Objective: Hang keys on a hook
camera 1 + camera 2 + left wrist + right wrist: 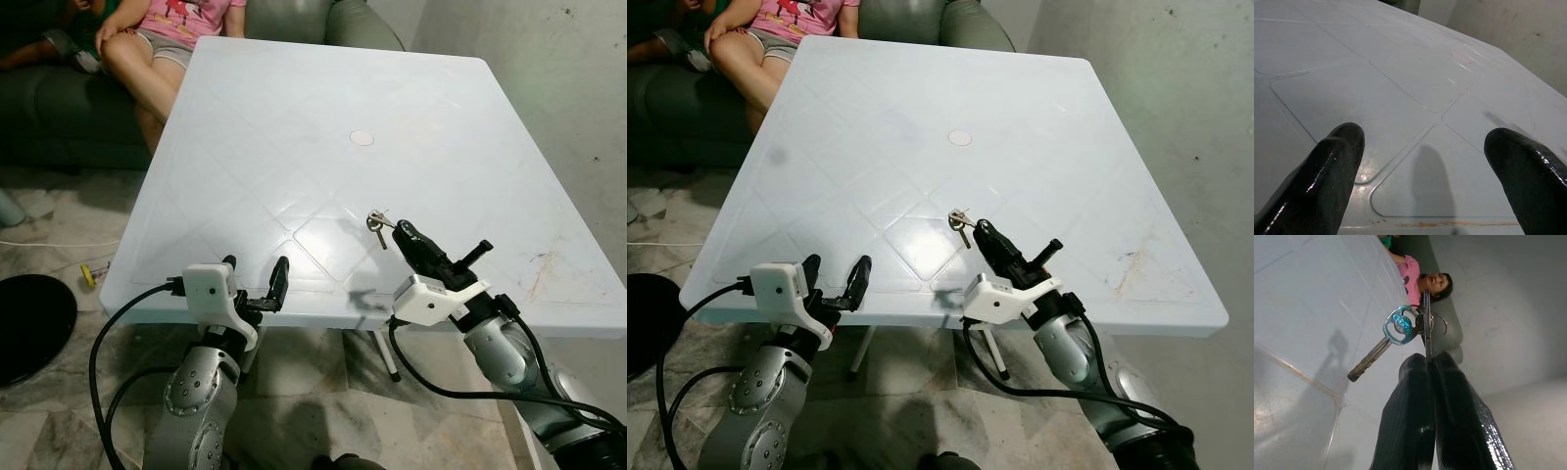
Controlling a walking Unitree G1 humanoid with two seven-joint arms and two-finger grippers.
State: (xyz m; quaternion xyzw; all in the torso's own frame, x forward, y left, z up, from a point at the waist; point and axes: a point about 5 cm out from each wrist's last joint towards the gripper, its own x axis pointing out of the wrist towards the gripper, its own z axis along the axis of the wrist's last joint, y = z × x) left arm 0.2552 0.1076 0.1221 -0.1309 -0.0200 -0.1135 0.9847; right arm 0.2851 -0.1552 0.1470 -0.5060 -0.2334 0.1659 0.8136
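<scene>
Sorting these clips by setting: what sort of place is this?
Probably a home living area: a white plastic table, a grey sofa with a person seated, and a marble-look tiled floor.

white plastic table (294, 147) centre | dark sofa (59, 108) 11 o'clock | grey wall (568, 78) 2 o'clock | marble floor (59, 225) 8 o'clock

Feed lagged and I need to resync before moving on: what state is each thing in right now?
Bunch of silver keys on a ring: lifted off the table, dangling from the right gripper.
Right gripper: jaws shut on the keys, above the table.
Left gripper: jaws open, empty, at the table's near edge.
White plastic square table: upright, bare top.
Person on the dark sofa: seated.
</scene>
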